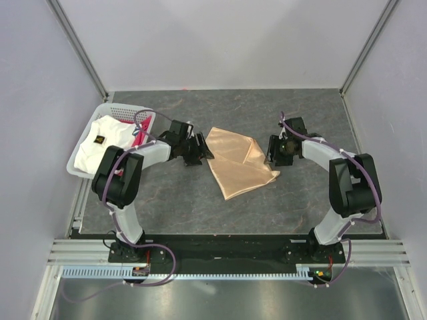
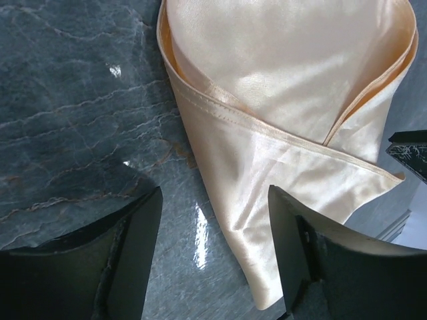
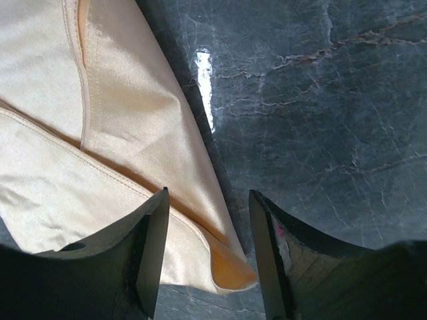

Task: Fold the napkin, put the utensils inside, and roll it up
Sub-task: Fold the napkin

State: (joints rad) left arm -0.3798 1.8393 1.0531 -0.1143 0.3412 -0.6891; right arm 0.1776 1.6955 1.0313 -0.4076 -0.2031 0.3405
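The peach-tan napkin (image 1: 237, 163) lies loosely folded and rumpled on the dark marbled table, its layers overlapping. My left gripper (image 1: 199, 150) hangs low at the napkin's left corner. In the left wrist view the jaws of this gripper (image 2: 213, 200) stand open, with a pointed corner of the napkin (image 2: 287, 100) lying between them, close to the right finger. My right gripper (image 1: 272, 152) is at the napkin's right corner. Its jaws (image 3: 209, 200) also stand open, straddling a folded tip of the napkin (image 3: 100, 133). The utensils are out of view.
A white perforated basket (image 1: 100, 110) sits at the table's left edge, holding a white cloth (image 1: 100, 143) with a dark mark and a pink-red cloth (image 1: 141, 133). Grey walls enclose the table on three sides.
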